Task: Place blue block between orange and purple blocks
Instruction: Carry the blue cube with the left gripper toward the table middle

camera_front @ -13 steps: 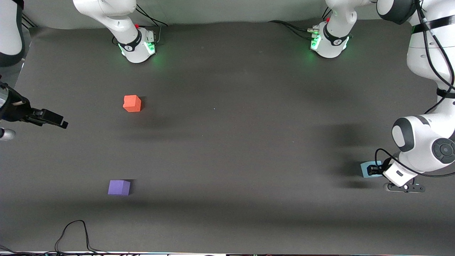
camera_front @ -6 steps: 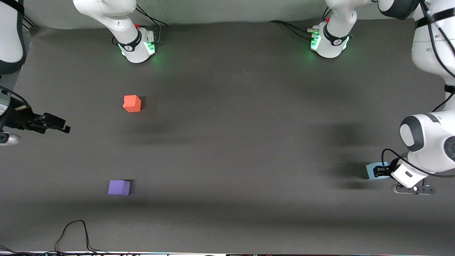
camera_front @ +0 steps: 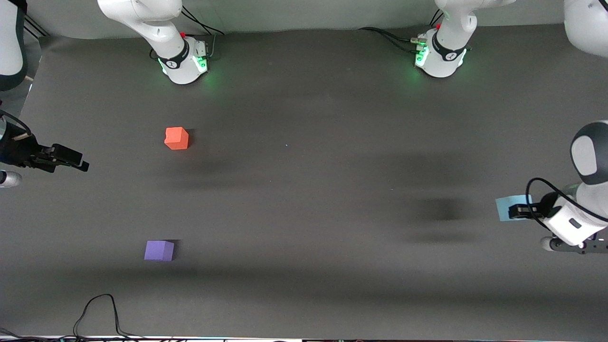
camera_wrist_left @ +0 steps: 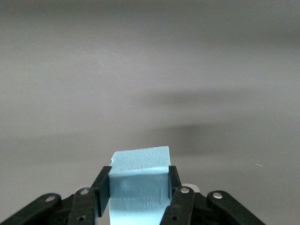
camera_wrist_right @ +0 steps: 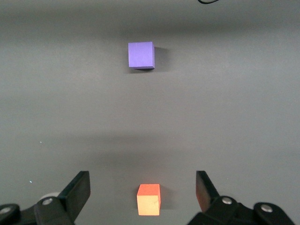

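The light blue block (camera_front: 507, 207) is held off the dark table at the left arm's end, and its shadow lies apart from it on the mat. My left gripper (camera_front: 518, 211) is shut on it; in the left wrist view the block (camera_wrist_left: 139, 187) fills the space between the fingers of my left gripper (camera_wrist_left: 138, 178). The orange block (camera_front: 176, 138) and the purple block (camera_front: 159, 250) rest toward the right arm's end, purple nearer the front camera. My right gripper (camera_front: 80, 164) hangs open and empty at that end. The right wrist view shows orange (camera_wrist_right: 148, 201) between the open fingers of my right gripper (camera_wrist_right: 143, 183) and purple (camera_wrist_right: 141, 55).
The two arm bases (camera_front: 183, 61) (camera_front: 441, 54) stand along the table's edge farthest from the front camera. A black cable (camera_front: 97, 304) loops over the nearest edge, near the purple block. Bare mat (camera_front: 304, 199) lies between the blocks and the left gripper.
My left gripper has risen with the blue block; the block's shadow has drawn away from it. My right gripper has shifted only slightly.
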Robot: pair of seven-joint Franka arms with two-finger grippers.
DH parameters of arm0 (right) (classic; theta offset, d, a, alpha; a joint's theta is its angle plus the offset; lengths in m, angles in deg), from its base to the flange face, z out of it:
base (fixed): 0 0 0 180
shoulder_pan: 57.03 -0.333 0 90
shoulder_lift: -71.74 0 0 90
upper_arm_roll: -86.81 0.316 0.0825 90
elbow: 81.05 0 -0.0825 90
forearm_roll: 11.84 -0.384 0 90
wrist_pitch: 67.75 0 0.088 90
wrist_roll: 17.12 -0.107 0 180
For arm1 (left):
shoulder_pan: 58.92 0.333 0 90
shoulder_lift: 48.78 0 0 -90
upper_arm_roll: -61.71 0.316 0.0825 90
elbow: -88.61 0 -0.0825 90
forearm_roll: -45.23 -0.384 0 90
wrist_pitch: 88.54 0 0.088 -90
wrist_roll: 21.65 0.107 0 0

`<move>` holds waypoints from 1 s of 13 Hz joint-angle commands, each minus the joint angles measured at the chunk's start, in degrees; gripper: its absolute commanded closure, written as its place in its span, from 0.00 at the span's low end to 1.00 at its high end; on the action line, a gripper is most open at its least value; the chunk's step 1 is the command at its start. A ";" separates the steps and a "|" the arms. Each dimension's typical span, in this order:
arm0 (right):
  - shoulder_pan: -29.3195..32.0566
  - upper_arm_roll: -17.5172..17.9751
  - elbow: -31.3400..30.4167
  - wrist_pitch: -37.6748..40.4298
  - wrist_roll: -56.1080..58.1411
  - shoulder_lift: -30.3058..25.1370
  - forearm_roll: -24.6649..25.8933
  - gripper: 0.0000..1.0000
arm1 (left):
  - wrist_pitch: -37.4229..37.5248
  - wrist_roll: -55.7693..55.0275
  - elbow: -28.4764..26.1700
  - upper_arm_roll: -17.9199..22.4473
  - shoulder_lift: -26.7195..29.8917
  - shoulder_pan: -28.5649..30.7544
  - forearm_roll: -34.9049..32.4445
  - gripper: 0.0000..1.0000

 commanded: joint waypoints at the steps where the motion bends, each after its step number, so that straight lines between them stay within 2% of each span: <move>1: -2.71 0.10 0.96 0.38 0.99 0.19 5.97 0.00 | 4.68 -12.17 5.25 0.60 -1.18 -8.46 0.93 0.47; 6: -2.63 -0.34 0.87 -0.85 0.99 0.20 3.72 0.00 | 3.37 -36.28 7.81 -1.77 -3.11 -25.50 1.81 0.47; 11: -2.54 -0.60 0.78 -0.76 1.08 0.11 2.39 0.00 | -6.28 -50.09 7.81 -1.68 -9.51 -39.84 -0.29 0.47; 13: -2.46 -0.60 0.78 -0.76 1.08 0.20 2.30 0.00 | -10.23 -56.15 7.72 -1.68 -13.38 -44.86 -4.32 0.47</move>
